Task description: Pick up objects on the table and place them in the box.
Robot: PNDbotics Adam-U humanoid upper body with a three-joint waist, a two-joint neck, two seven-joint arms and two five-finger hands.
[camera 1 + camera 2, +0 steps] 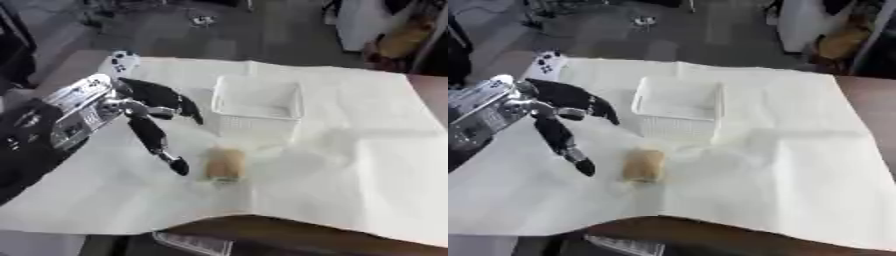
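Bread-coloured and roll-shaped, the tan object (pixel 226 164) lies on the white cloth (pixel 367 165) that covers the counter, just at 6 o'clock from the white mesh box (pixel 258 110), close to it but apart. In the left eye view the left robot hand (pixel 144 107) comes in from 9 o'clock with its fingers spread and relaxed, grasping nothing; one long finger points down toward the cloth, and its tip sits just at 9 o'clock of the object, with a sliver of cloth between them as far as I can tell. A small white thing with dark spots (pixel 122 62) rests near the cloth's far corner, at about 11 o'clock. The right eye view shows the same layout: the box looks empty through its mesh, and the object is well clear of the counter's near edge. No right robot hand appears in either view. I judge this to be the reach before the first pick. The next move calls for bringing the fingers across and around the object, closing on it, then lifting it over the box's near wall.
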